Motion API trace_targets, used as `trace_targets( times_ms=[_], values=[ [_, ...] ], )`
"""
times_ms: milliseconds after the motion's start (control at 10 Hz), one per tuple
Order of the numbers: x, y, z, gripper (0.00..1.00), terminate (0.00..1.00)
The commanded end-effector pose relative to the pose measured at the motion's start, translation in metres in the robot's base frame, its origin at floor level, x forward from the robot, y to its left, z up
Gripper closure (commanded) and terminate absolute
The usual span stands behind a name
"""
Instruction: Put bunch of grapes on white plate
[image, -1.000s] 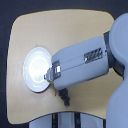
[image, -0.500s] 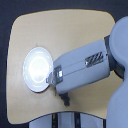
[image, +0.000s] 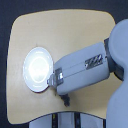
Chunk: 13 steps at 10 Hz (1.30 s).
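Exterior view: one plate (image: 37, 69) lies on the tan table (image: 65, 35), toward the view's left. One arm (image: 82, 72) reaches across from the right, its end just beside the plate's right rim. The gripper (image: 64, 99) points down toward the table's near edge; whether its jaws are parted is unclear. The grapes cannot be made out, so their position and axis are unknown.

White plate (image: 36, 69): round, glossy, lying flat on the surface toward the exterior view's left; grapes not discernible.
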Motion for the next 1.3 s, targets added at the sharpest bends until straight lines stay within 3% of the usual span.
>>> trace_targets(
  times_ms=[0,100,1200],
  values=[
    [0.0063,-0.0068,0.0016,0.00,0.00],
    [0.0079,-0.0080,0.0034,1.00,0.00],
    [0.0105,-0.0079,0.0027,1.00,0.00]
  ],
)
